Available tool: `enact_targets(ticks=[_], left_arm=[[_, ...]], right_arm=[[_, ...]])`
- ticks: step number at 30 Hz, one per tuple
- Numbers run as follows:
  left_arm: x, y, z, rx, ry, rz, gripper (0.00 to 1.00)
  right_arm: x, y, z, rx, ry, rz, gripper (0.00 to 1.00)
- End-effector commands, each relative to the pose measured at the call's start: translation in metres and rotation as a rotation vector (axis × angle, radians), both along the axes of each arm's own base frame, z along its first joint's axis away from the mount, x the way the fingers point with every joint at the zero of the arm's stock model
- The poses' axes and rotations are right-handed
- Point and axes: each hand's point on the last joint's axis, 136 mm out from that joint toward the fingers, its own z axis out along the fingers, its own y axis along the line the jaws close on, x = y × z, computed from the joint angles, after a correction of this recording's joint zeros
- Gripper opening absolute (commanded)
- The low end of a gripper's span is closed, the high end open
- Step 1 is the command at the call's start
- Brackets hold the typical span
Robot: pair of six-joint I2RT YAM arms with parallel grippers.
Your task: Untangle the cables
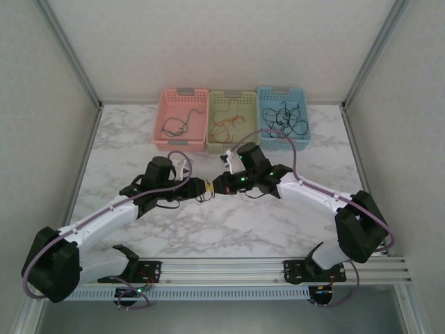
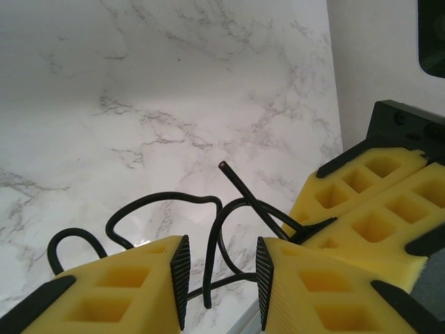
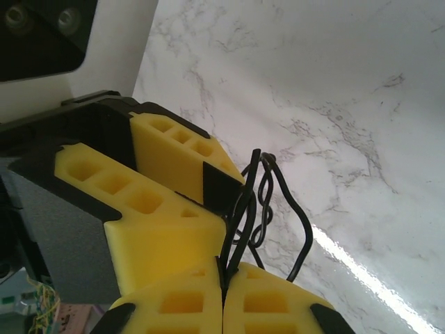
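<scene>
The right gripper [image 3: 222, 277] is clamped on the black cable [image 3: 263, 202], whose twisted loops run straight out beyond its tips. The left gripper [image 2: 221, 278] faces it almost tip to tip, jaws apart, with one loop hanging unpinched in their gap.

A: The surface [image 2: 139, 83]?
B: Marble-patterned, smooth, glossy enough to catch glare.
A: And the left gripper [image 2: 219, 278]?
B: Its fingers [image 2: 118, 292] look like matt yellow foam or plastic, with ribbed black pads [image 2: 179, 278]. The black cable [image 2: 245, 191] is smooth and faintly shiny.
A: The pink basket [image 1: 182, 97]?
B: Latticed plastic.
</scene>
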Motion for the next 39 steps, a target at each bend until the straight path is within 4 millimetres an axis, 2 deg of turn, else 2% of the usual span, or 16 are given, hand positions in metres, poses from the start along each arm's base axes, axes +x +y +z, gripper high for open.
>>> enact_targets(ticks=[1,5,10,11,13,18,19,22,27,30,34,36,39], left_arm=[[-0.008,-0.011,0.008,-0.071,0.012,-0.050,0.30],[-0.010,-0.012,0.011,-0.081,0.011,-0.058,0.25],[-0.009,-0.011,0.016,-0.075,-0.004,-0.055,0.11],[-0.009,-0.010,0.018,-0.070,-0.010,-0.055,0.07],[-0.009,-0.007,0.023,-0.054,-0.025,-0.050,0.00],[-0.009,0.004,0.036,0.029,-0.081,-0.043,0.00],[-0.009,0.006,0.039,0.046,-0.100,-0.047,0.00],[-0.008,0.010,0.050,0.097,-0.149,-0.068,0.00],[-0.006,0.012,0.061,0.169,-0.184,-0.115,0.00],[-0.011,0.005,0.075,0.144,-0.218,-0.180,0.00],[-0.031,-0.009,0.096,0.121,-0.331,-0.309,0.00],[-0.037,-0.011,0.098,0.166,-0.391,-0.359,0.00],[-0.029,-0.007,0.095,0.284,-0.495,-0.380,0.00]], right_arm=[[0.003,0.009,0.034,0.131,-0.043,0.015,0.00],[0.002,0.011,0.035,0.145,-0.029,0.017,0.00],[0.002,0.010,0.036,0.143,-0.033,0.014,0.00],[0.011,0.003,0.036,0.142,-0.037,-0.014,0.00],[0.012,0.000,0.036,0.139,-0.041,-0.023,0.00],[0.013,-0.015,0.038,0.125,-0.065,-0.055,0.00],[0.014,-0.019,0.038,0.116,-0.075,-0.060,0.06],[0.011,-0.029,0.047,0.104,-0.121,-0.051,0.42],[0.006,-0.040,0.088,0.164,-0.196,-0.010,0.61],[0.017,-0.044,0.103,0.148,-0.229,-0.034,0.66],[0.024,-0.027,0.116,0.170,-0.151,0.019,0.61],[0.022,-0.020,0.125,0.214,-0.128,0.049,0.59],[0.018,-0.015,0.130,0.222,-0.135,0.070,0.59]])
